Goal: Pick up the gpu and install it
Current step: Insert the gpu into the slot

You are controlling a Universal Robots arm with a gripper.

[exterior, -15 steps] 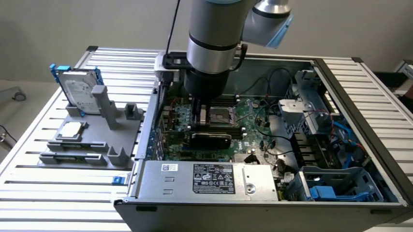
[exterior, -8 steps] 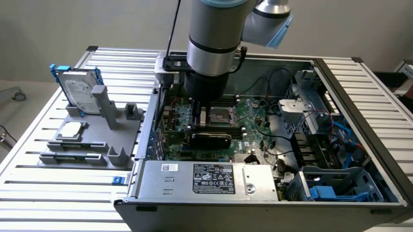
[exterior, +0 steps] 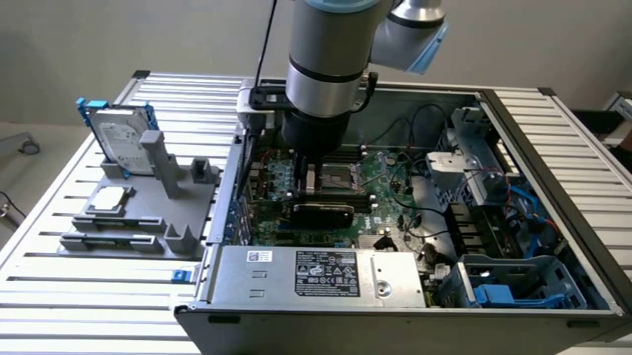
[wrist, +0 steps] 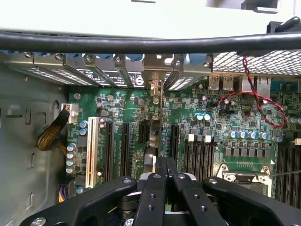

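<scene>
Green-black gpu (exterior: pixel 321 215) | light, stiff, fragile, I judge | my tool (wrist: pixel 161 165) clamped on its bare upper edge

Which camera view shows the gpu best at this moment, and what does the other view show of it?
The exterior view: the gpu shows its broad black cover there, held by the jaws over the motherboard. The wrist view shows it edge-on, as a thin line running from the jaws to its silver bracket.
</scene>
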